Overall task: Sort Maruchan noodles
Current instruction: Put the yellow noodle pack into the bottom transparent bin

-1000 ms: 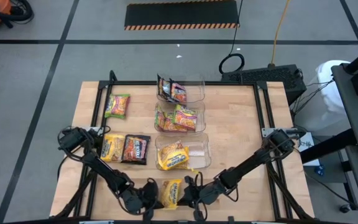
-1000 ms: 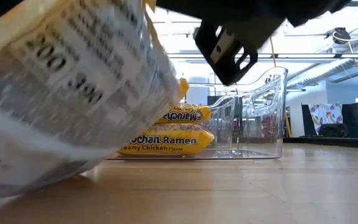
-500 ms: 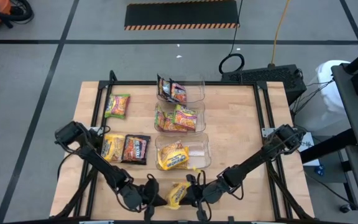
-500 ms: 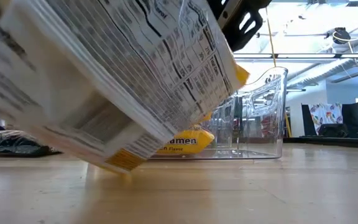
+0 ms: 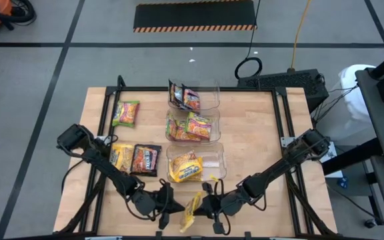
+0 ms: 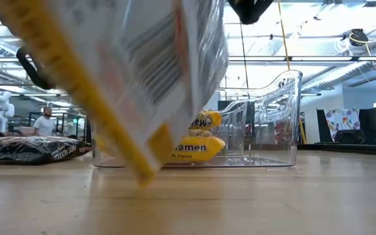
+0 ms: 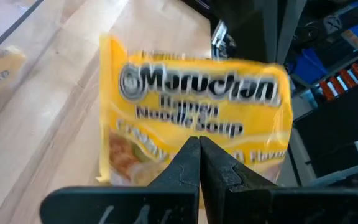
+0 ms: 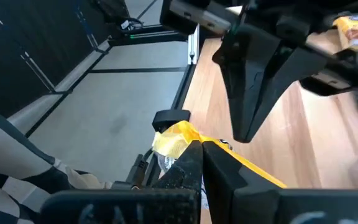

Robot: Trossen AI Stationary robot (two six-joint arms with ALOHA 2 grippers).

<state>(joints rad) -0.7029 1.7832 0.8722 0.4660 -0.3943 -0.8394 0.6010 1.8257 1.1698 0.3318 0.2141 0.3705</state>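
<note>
Grey floor with dark seams surrounds the wooden counter (image 5: 259,153) in the high view. Three clear bins stand in a row down its middle: the far bin (image 5: 209,95) holds dark packets (image 5: 184,97), the middle bin (image 5: 213,125) holds green-yellow packets (image 5: 191,126), and the near bin (image 5: 217,163) holds yellow packets (image 5: 185,167) at its left end. Left of the bins lie a green packet (image 5: 126,113), a yellow one (image 5: 121,158) and a dark one (image 5: 147,160). At the near edge a yellow packet (image 5: 193,209) hangs between the two arms: the left claw (image 5: 176,207) is near its left side and the right claw (image 5: 203,208) holds its right side.

Ceiling lights and a distant person (image 6: 44,121) show in the low view behind the near bin (image 6: 276,117), where two yellow packets (image 6: 198,138) are stacked. The lifted packet (image 6: 142,78) fills the foreground, tilted and clear of the wood.

From the left wrist, the yellow packet (image 7: 194,118) faces the camera, label readable; the left claw (image 7: 199,146) has its fingers pressed together over the lower edge, in front of the packet but not holding it.

From the right wrist, the right claw (image 8: 197,149) is closed on a crumpled yellow corner of the packet (image 8: 174,140), the left arm's fingers (image 8: 253,81) close by.
</note>
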